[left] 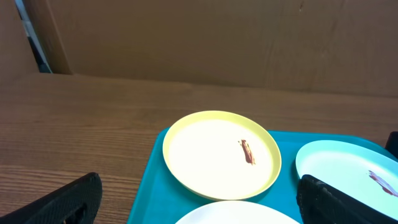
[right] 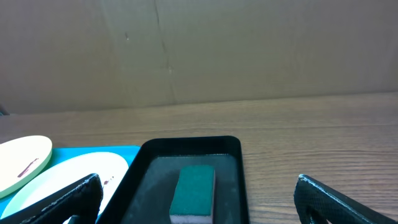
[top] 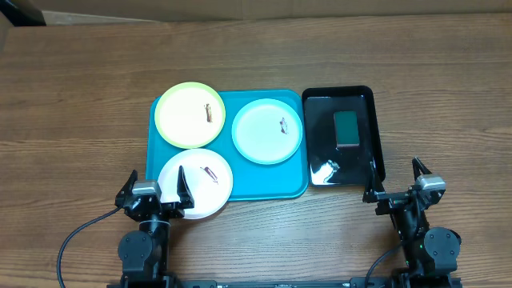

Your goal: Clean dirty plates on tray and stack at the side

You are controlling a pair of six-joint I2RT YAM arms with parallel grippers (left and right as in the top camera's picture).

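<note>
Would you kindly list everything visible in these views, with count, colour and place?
table: one, brown wood
turquoise tray: one, table centre
yellow-green plate: one, brown smudge, tray's far-left corner
pale blue plate: one, dark smudge, tray's right half
white plate: one, reddish smudge, near-left corner, overhanging tray's rim
black tray: one, glossy, right of the turquoise tray
sponge: one, green, in black tray
left pincer: one, black, open, partly over white plate
right pincer: one, black, open, beside black tray's near corner

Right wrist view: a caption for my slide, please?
Open right hand facing a green sponge in the black tray.
</note>
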